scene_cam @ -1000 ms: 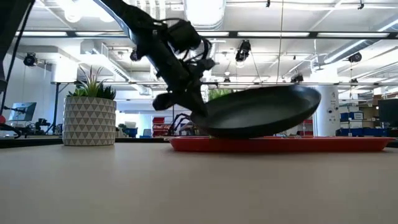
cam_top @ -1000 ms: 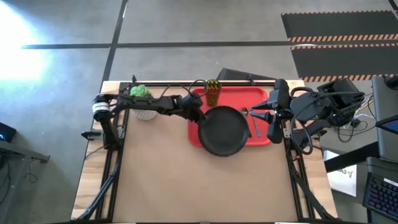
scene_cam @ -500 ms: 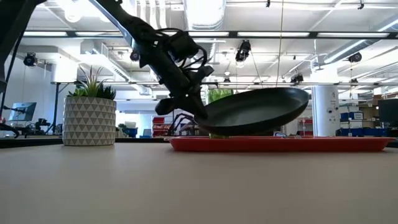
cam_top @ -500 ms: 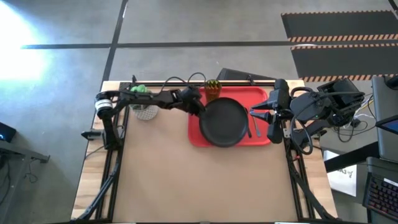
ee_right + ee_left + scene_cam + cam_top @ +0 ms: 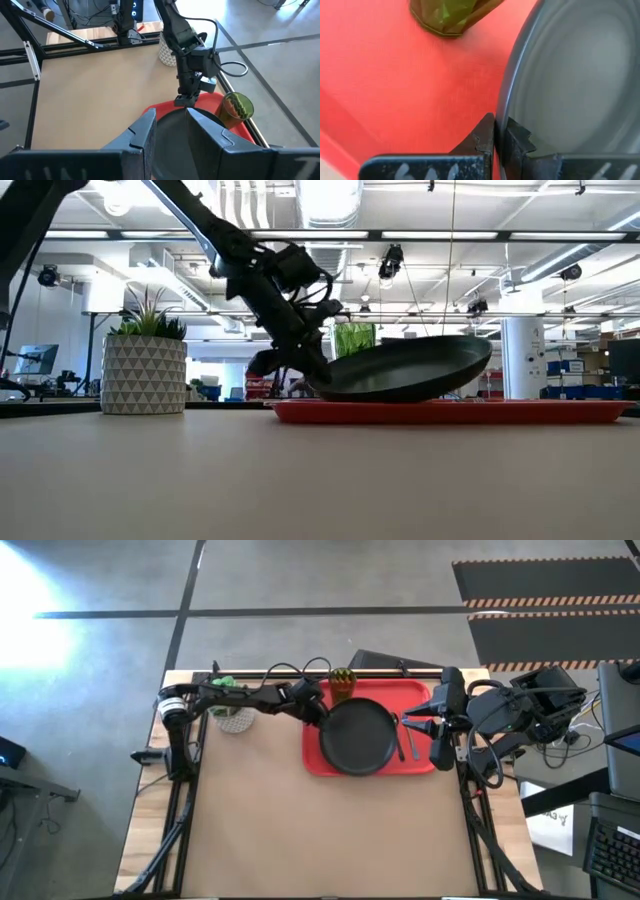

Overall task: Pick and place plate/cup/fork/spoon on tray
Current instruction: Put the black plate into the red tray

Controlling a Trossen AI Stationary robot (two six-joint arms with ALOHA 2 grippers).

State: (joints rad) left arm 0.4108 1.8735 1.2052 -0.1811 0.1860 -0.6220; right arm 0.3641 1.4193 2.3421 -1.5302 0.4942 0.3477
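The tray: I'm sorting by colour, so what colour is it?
Bright red tray, clearest in the high view.

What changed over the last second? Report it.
The left claw, shut on the plate rim, carried it back over the tray and lowered it, less tilted. The cup, fork, spoon and right claw stayed put.

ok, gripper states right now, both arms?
Left gripper: shut on the plate rim, above the tray.
Right gripper: open, holding nothing, at the tray's right edge.

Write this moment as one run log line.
left gripper: shut on round dark plate | plate: tilted over red plastic tray | right gripper: waiting
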